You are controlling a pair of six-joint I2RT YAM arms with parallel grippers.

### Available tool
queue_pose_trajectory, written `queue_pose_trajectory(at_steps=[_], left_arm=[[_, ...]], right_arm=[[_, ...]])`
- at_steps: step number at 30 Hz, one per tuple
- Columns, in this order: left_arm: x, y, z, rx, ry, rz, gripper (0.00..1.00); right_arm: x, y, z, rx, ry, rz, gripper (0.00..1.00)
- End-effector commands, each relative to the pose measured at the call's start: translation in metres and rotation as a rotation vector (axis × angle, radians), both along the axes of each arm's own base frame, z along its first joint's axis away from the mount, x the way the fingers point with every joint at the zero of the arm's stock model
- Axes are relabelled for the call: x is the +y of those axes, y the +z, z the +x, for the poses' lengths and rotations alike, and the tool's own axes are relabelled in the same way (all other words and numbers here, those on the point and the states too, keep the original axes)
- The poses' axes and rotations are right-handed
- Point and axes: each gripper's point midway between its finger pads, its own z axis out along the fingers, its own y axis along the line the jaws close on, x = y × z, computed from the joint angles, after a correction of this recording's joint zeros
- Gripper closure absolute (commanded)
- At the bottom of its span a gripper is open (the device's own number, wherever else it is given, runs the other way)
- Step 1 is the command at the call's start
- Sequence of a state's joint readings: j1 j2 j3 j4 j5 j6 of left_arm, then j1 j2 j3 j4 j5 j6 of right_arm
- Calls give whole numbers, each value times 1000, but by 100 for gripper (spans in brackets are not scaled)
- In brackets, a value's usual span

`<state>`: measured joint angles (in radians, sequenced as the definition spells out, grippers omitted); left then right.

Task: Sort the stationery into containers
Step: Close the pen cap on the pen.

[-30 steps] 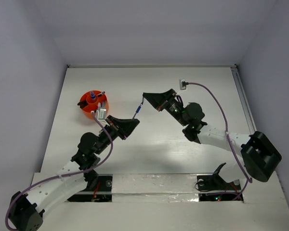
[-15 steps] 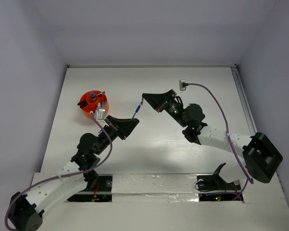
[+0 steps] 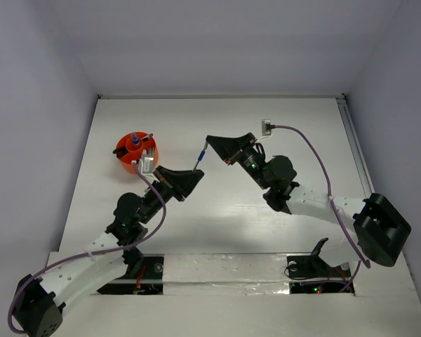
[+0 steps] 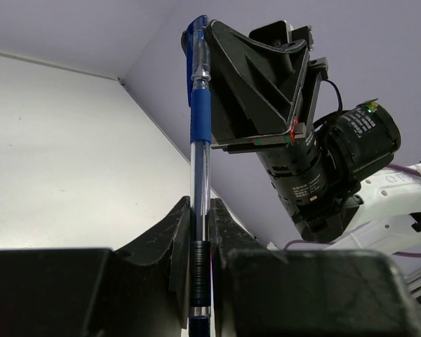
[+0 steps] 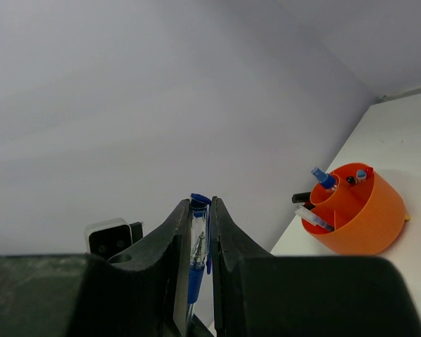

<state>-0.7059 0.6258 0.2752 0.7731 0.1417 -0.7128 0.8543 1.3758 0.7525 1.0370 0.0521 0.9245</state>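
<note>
1. Table (image 3: 266, 119): a flat, matt white board. Its surface is smooth and plain.
2. Orange cup (image 3: 126, 167): round, smooth plastic, split by inner dividers into a centre well and an outer ring. It stands upright on the left rear part of the table.
3. Cup contents: a blue-capped piece (image 5: 324, 177) stands in the centre well. A thin white pen (image 5: 312, 217) and a black marker (image 5: 302, 198) lean in the outer ring, their ends above the rim. Other small ends show there but are too small to identify.
4. Left gripper (image 3: 196, 175): black, hard, wedge-shaped fingers. The jaws are closed to a narrow gap on the clear lower barrel of the blue pen (image 4: 198, 119), with the coiled spring section sitting between them.
5. Right gripper (image 3: 208, 143): same black tapered fingers, set to a narrow gap. They press on either side of the pen's other end, where the blue end piece shows.
6. Blue pen: slim and straight, with a clear glossy barrel, a blue sleeve at mid-length and a blue end piece. It is clear of the table, spanning the two grippers tip to tip, to the right of the cup and not touching it.
</note>
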Motion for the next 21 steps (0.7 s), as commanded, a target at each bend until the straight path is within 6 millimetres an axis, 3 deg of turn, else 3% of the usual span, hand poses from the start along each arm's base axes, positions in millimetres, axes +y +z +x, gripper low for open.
queue_pose_trajectory(at_steps=[1,6,13,21], left_arm=[[2,42,-5,-111,-5,-58,100],[-6,41,-4,-122,-30,-1,100],[-20,42,-3,-140,-81,57,100],[-15,50,0,-149,-43,51,100]], right_arm=[[1,19,-8,-63,-2,29,100],[9,10,-11,-51,36,-47,100],[29,-18,-26,-12,156,-167,100],[30,-44,-34,5,192,-255,100]])
